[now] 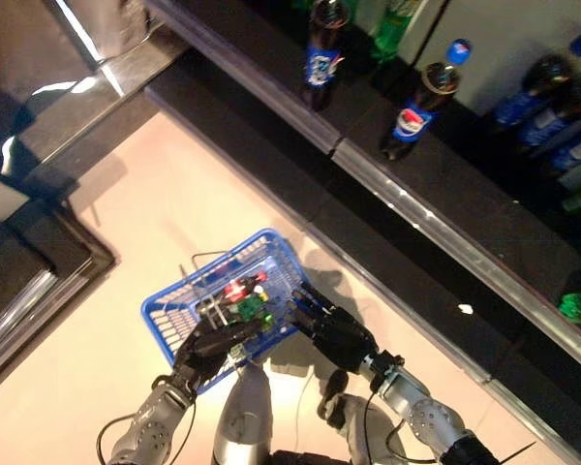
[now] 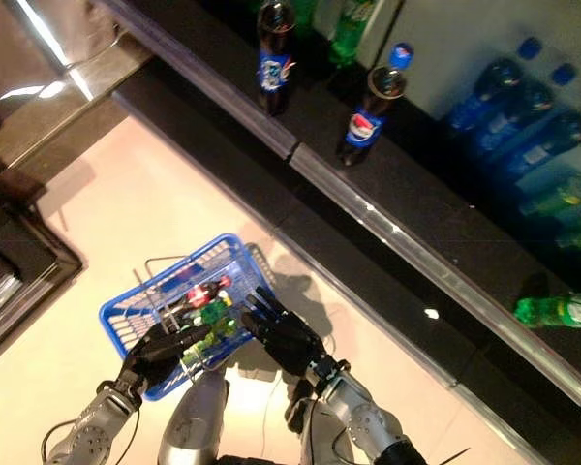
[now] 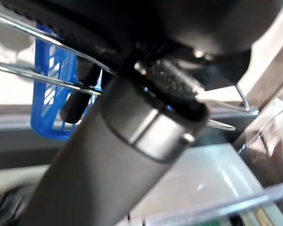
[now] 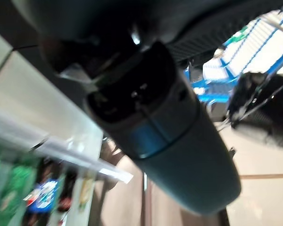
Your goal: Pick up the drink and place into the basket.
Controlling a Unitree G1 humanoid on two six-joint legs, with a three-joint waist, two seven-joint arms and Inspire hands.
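Head stereo pair looking steeply down at the blue basket (image 1: pixel 228 291) and bottle shelf (image 1: pixel 436 194); wrist views very close (basket mesh shared).

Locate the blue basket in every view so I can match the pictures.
Left eye view: blue basket low, left of centre, on the floor.
Right eye view: low left.
Left wrist view: a blue corner behind wire handles.
Right wrist view: blue mesh past the hand.
Shared landmark: the wire handles.
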